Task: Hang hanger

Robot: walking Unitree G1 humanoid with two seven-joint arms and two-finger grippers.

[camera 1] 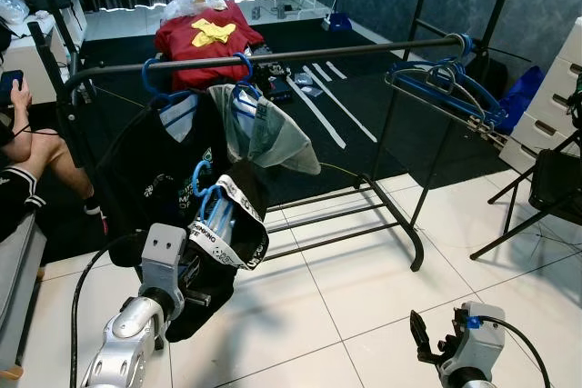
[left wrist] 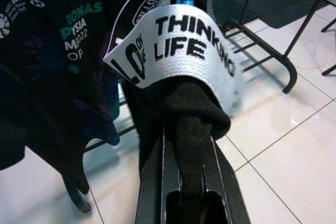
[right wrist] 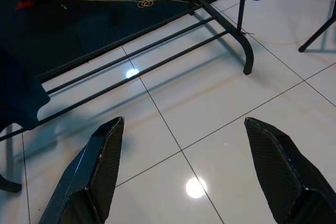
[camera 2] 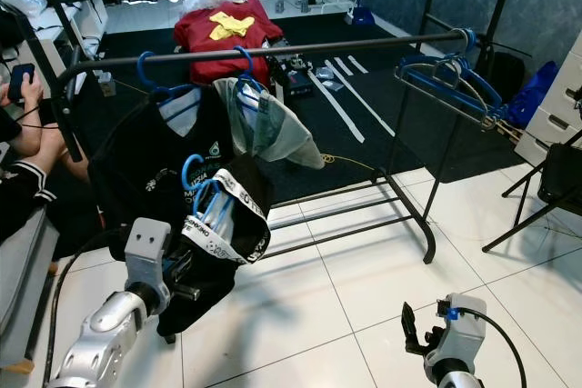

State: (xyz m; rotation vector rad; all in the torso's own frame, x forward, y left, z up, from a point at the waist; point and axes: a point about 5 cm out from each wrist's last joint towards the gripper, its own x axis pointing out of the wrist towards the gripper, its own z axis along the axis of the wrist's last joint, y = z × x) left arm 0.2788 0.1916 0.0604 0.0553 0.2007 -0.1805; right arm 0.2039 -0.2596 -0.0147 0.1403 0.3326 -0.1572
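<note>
A blue hanger (camera 1: 207, 195) carries a black garment (camera 1: 227, 243) with a white lettered collar band (left wrist: 173, 51). My left gripper (left wrist: 190, 145) is shut on the black cloth just under that band, holding it below and in front of the black rack rail (camera 1: 346, 50). On the rail hang a black printed shirt (camera 1: 150, 174) and a grey-green shirt (camera 1: 264, 138), each on a blue hanger. Several empty blue hangers (camera 1: 446, 84) hang at the rail's right end. My right gripper (camera 1: 426, 338) is low at the right, open over bare tiles, its fingers (right wrist: 100, 166) wide apart.
A person (camera 1: 27, 161) sits at the left holding a phone. A red cloth pile (camera 1: 205, 38) lies on the dark carpet behind the rack. The rack's base bars (camera 1: 364, 215) cross the tiles. White drawers (camera 1: 550, 106) and a black stand (camera 1: 546, 188) are at the right.
</note>
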